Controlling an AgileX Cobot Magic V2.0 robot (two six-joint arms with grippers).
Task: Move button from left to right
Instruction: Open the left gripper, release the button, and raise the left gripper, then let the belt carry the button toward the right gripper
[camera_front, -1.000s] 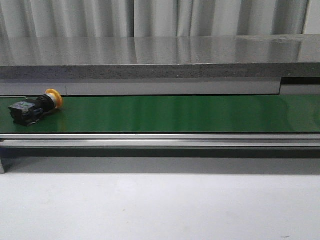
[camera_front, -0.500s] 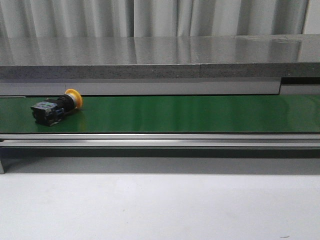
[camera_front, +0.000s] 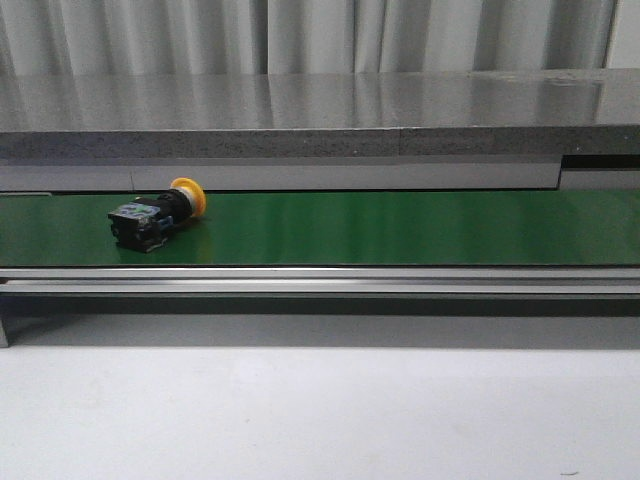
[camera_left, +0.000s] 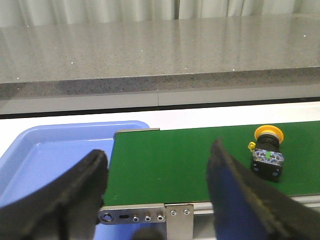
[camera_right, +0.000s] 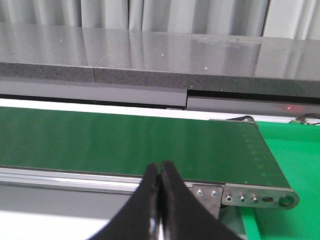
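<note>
The button (camera_front: 158, 215) lies on its side on the green conveyor belt (camera_front: 400, 228), left of the middle, its yellow cap toward the back right and its black body toward the front left. The left wrist view shows the button (camera_left: 267, 151) beside and beyond one finger of my left gripper (camera_left: 157, 157), which is open with only belt between its fingers. My right gripper (camera_right: 160, 169) is shut and empty, hanging before the belt's right end (camera_right: 250, 150). Neither gripper appears in the front view.
A blue tray (camera_left: 45, 155) sits off the belt's left end. A bright green surface (camera_right: 295, 155) lies past the right end. A grey stone ledge (camera_front: 320, 115) runs behind the conveyor, and its metal rail (camera_front: 320, 280) runs along the front.
The button has travelled to the right along the belt, from the far left edge to about a quarter of the way across, keeping the same lie.
</note>
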